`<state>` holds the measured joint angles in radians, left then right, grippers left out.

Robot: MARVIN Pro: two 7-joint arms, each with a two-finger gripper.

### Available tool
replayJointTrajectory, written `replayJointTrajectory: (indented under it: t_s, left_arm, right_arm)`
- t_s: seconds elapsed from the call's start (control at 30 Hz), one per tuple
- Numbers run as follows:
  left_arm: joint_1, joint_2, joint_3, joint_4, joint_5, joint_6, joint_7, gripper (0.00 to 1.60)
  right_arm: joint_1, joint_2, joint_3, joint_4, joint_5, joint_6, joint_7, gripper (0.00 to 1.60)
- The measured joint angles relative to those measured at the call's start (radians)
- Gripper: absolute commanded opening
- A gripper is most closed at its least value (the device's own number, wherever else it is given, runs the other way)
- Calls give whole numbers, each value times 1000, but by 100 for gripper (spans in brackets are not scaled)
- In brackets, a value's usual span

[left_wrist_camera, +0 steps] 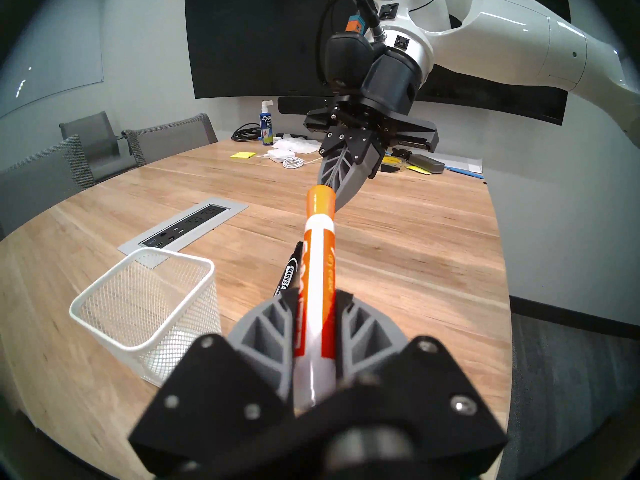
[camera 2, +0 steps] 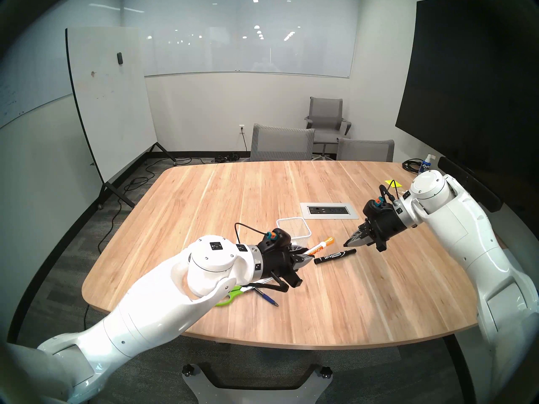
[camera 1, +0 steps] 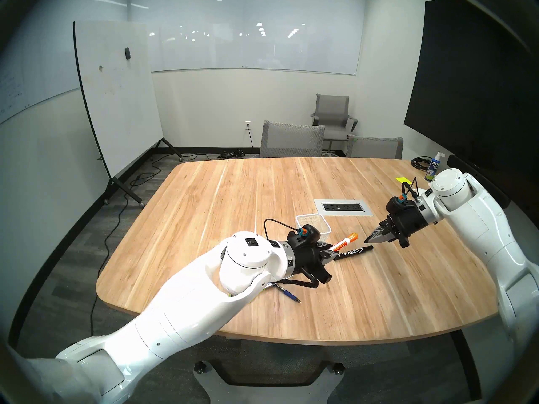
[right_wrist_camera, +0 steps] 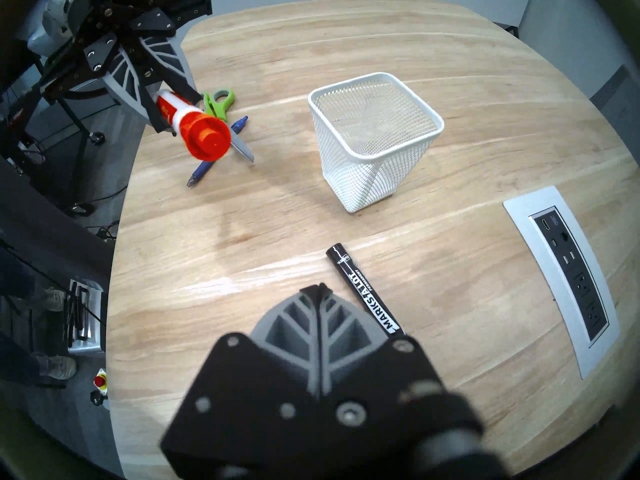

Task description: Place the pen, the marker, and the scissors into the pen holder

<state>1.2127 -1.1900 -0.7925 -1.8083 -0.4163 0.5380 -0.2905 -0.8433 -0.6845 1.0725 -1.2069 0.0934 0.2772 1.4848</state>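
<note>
My left gripper (camera 1: 329,253) is shut on a white marker with an orange cap (left_wrist_camera: 318,261), held well above the table with the cap pointing at my right gripper (camera 1: 370,238). That gripper is shut with nothing in it and hovers over the cap end of a black marker (right_wrist_camera: 367,292) lying flat on the wood. The pen holder (right_wrist_camera: 374,136), a white mesh cup, stands upright and empty just beyond my left gripper. The blue pen (camera 2: 267,298) and the green-handled scissors (camera 2: 230,297) lie crossed near the front edge, partly hidden under my left arm.
A grey power-outlet panel (camera 1: 342,208) is set into the table behind the holder. A spray bottle (camera 1: 431,168), a yellow sticky note (camera 1: 401,179), cables and small clutter lie at the far right end. Grey chairs (camera 1: 291,141) stand at the far edge.
</note>
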Motion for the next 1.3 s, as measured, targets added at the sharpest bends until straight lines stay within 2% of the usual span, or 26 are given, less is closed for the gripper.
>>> replayJointTrajectory:
  t_s: [0.57,1.3]
  left_arm:
    - [-3,-14,-5,-2,-21,-15,19,0]
    - [-10,-23,-8,17,-38,-23,9,0]
  right_arm:
    - [-19,3,16,-51,35,79,-2,0]
    - [-17,2,19,-79,84,152,-69,0]
